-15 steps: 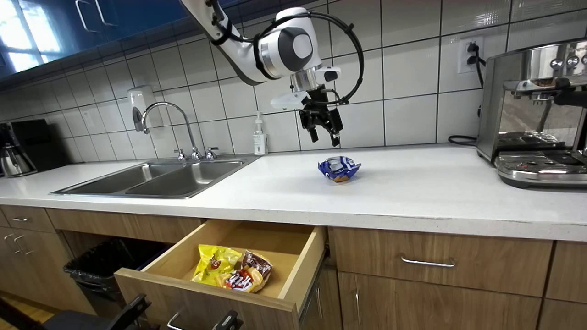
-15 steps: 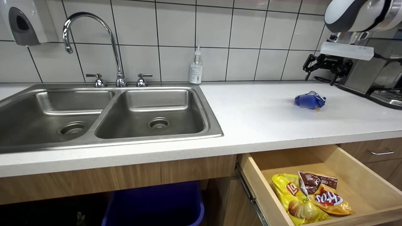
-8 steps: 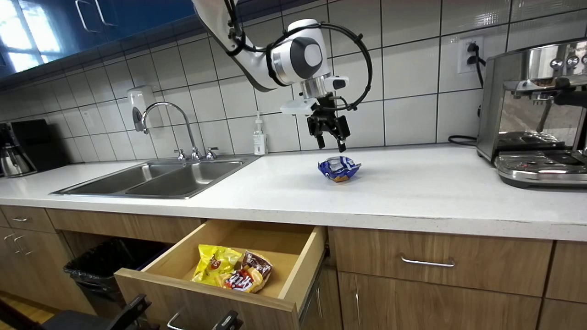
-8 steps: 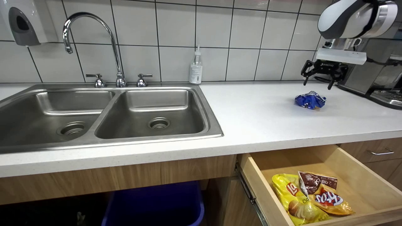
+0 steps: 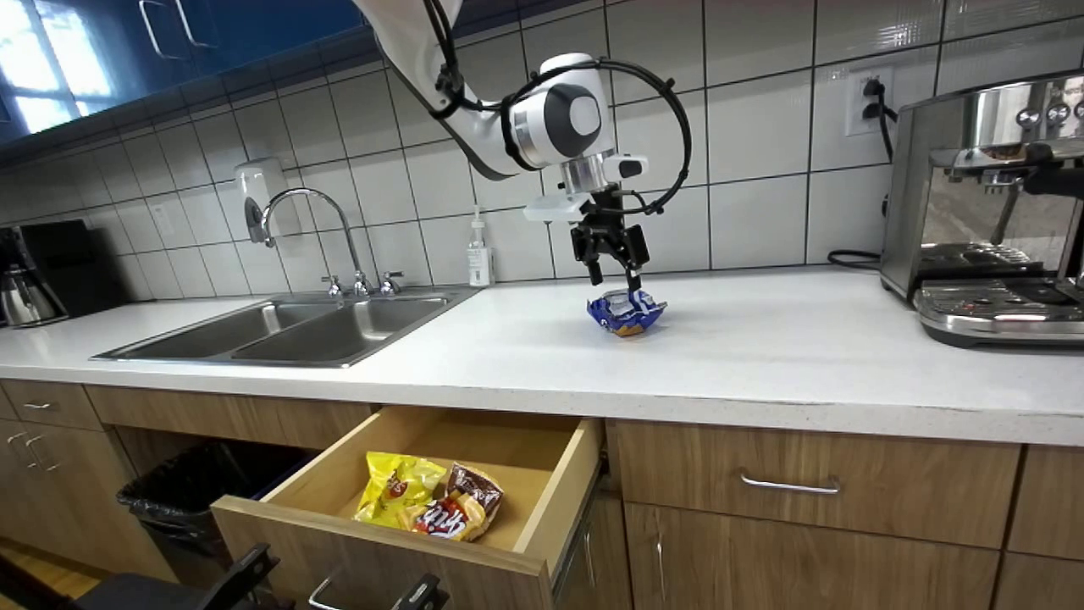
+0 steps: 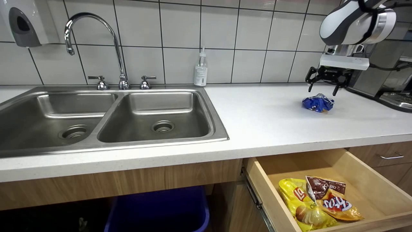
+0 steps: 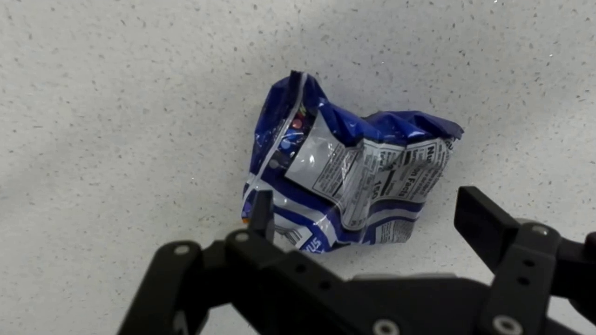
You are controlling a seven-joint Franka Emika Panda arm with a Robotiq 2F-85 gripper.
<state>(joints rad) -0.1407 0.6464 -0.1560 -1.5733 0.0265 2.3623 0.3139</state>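
Lying in open drawer, snack bags, fingers above blue packet

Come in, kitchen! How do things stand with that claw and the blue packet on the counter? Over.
Claw open, above the blue packet. Packet crumpled on the counter, not gripped. No obstacle visible between them.
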